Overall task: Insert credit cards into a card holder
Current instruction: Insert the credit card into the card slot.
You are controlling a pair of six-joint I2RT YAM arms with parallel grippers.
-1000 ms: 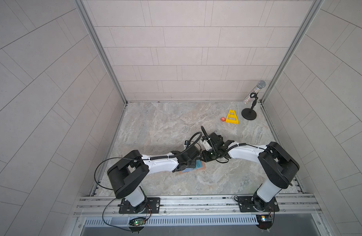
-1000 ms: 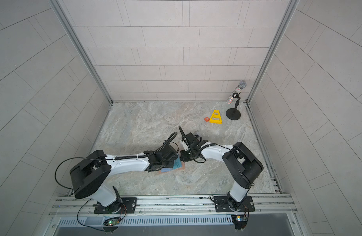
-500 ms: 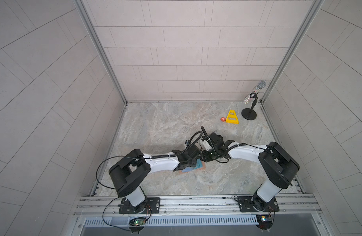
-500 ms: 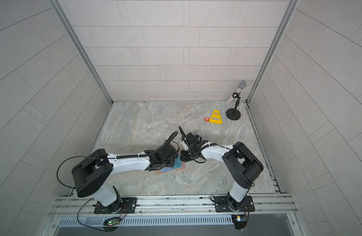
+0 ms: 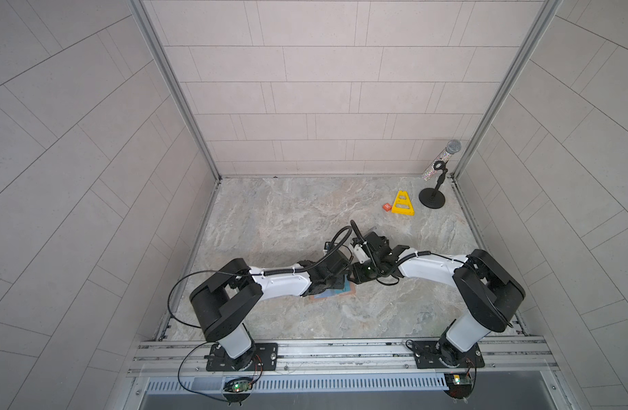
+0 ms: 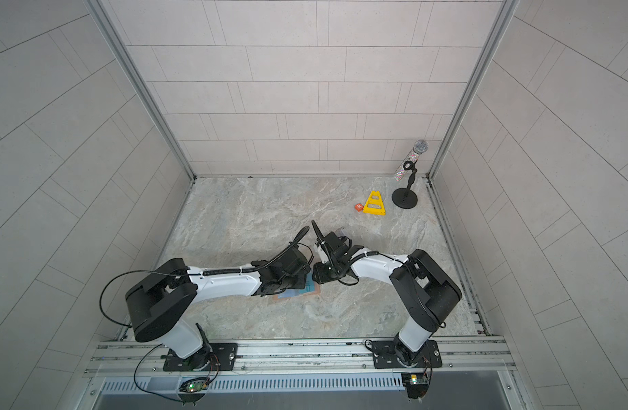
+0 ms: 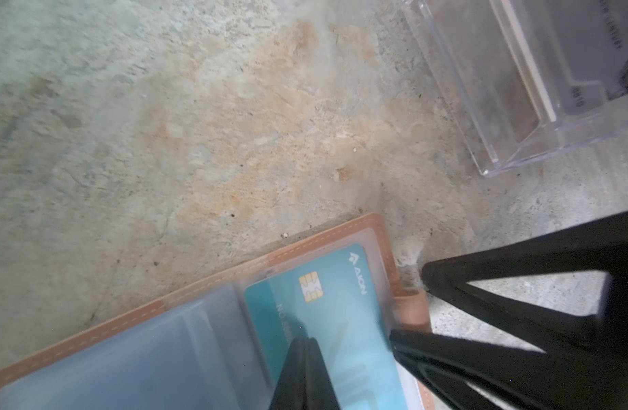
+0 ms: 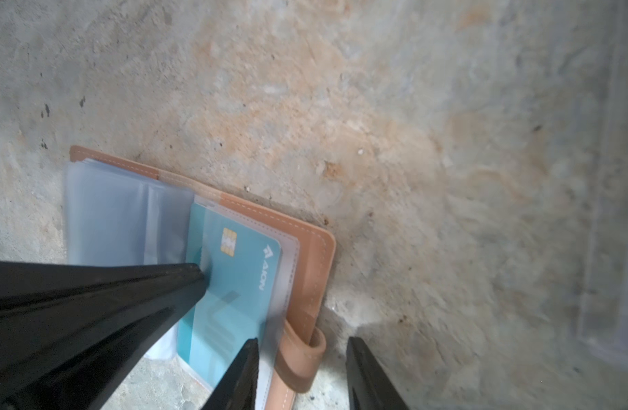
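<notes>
Showing one card holder [image 8: 316,255], one teal card [image 8: 241,284]

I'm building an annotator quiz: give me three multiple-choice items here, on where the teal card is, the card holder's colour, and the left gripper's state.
1. The teal card is: A held in mid-air; B inside a clear sleeve of the open card holder; C standing on edge.
2. The card holder's cover is: A tan; B black; C red.
3. The left gripper is: A wide open; B shut; C out of view.
Key: B, clear plastic overlies the card; A, the stitched tan border shows; B, its jaws meet at one tip.
</notes>
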